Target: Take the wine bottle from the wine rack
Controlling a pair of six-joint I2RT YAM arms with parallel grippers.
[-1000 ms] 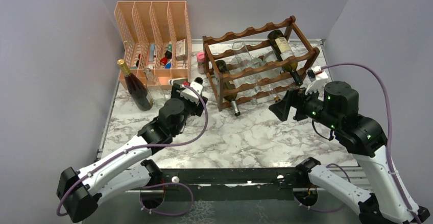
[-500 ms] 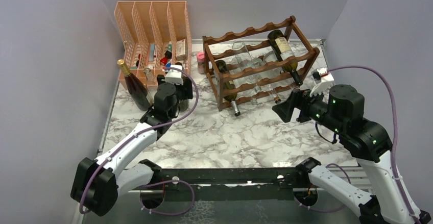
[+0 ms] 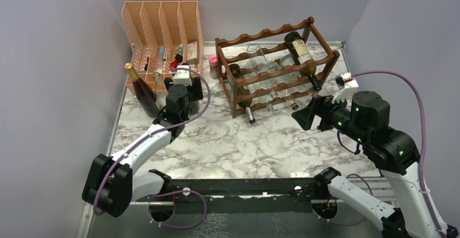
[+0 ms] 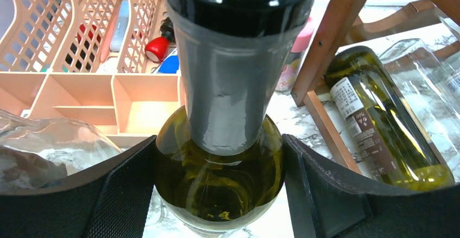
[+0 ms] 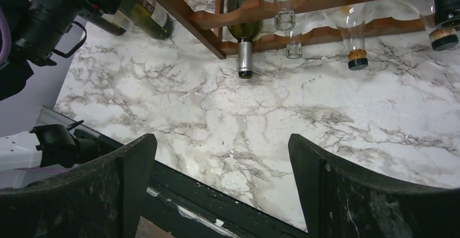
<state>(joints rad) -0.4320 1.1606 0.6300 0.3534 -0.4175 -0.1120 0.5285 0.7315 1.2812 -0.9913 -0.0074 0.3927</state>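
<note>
A: If you're asking where we are: mostly done, I'd say. Centre-left of the overhead view, the left gripper [image 4: 217,146] is clamped on the shoulder of a green wine bottle [image 4: 228,86] with a grey foil neck, one finger tight on each side. The bottle is upright and off the wine rack [image 3: 271,67]. It's just in front of the peach mesh organizer [image 3: 163,26], beside a dark gold-capped bottle [image 3: 142,90] standing at the left.
B: Down on the table?
A: Can't tell, its base is hidden in both views. My read of what's left: set it down if needed, let go, back off.
B: Rack?
A: Upper centre. It holds a dark labelled bottle [image 3: 298,45] on the middle tier and another green one [image 3: 241,89] low at its left end, with clear bottles [image 3: 255,50] between.
B: Right arm?
A: The right gripper [image 3: 302,114] hangs over the marble table [image 5: 244,113] in front of the rack's right end, jaws spread wide, nothing in them.
</note>
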